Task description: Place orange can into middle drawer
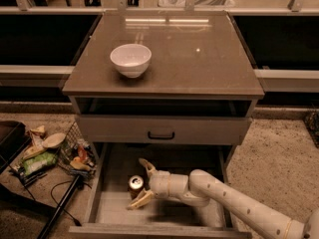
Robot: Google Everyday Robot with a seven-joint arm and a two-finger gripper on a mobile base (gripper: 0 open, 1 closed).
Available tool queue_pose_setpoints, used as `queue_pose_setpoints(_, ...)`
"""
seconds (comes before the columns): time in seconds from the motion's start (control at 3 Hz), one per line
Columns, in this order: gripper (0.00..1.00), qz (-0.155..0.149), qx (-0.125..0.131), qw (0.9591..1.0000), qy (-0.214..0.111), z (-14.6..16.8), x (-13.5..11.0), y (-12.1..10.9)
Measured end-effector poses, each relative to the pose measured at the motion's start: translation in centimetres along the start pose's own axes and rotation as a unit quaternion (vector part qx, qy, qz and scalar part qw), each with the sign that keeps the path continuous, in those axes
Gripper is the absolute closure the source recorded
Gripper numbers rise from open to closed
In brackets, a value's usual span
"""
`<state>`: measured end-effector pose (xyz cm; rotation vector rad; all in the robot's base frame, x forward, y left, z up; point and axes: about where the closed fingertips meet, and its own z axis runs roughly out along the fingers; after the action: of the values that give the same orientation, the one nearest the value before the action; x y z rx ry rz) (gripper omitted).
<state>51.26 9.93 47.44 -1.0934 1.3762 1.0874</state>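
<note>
Well, the orange can (135, 184) stands upright on the pale floor of the middle drawer (112, 211), which is pulled out at the bottom of the cabinet. It sits towards the drawer's left half, clear of the left side wall, with its silver top facing up.

The end effector (136, 184) is down inside that same drawer, reaching in from the right on the end of the pale arm (234, 203). It is released: its two fingers (145, 167) are spread wide, one angled towards the back of the drawer and the other towards the front, and the can stands in the gap between them. The front finger lies close to the can's base (whether it actually touches cannot be told), and the rear one is apart from it.

Above the open drawer is a closed grey drawer front (199, 129) with a small black handle (160, 134). A white bowl (130, 59) rests on the brown tabletop (199, 59), towards its left side and well apart from the can below.

On the carpet to the left of the cabinet a wire basket (74, 156) holds assorted packets, with a few more lying loose beside it.
</note>
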Motion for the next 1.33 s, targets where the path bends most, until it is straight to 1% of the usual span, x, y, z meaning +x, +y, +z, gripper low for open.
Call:
queue_pose_setpoints(0.33,0.0,0.038,0.015,0.9975,0.058,-3.8,-0.5,1.8)
queue_pose_setpoints(0.67,0.0,0.102,0.003,0.9866,0.128,-7.0,-1.3,7.2)
queue_pose_setpoints(1.0,0.0,0.161,-0.02,0.967,0.197,-7.9,-2.9,13.8)
queue_pose_setpoints(1.33,0.0,0.194,-0.009,0.9482,0.252,-8.8,-5.9,16.5)
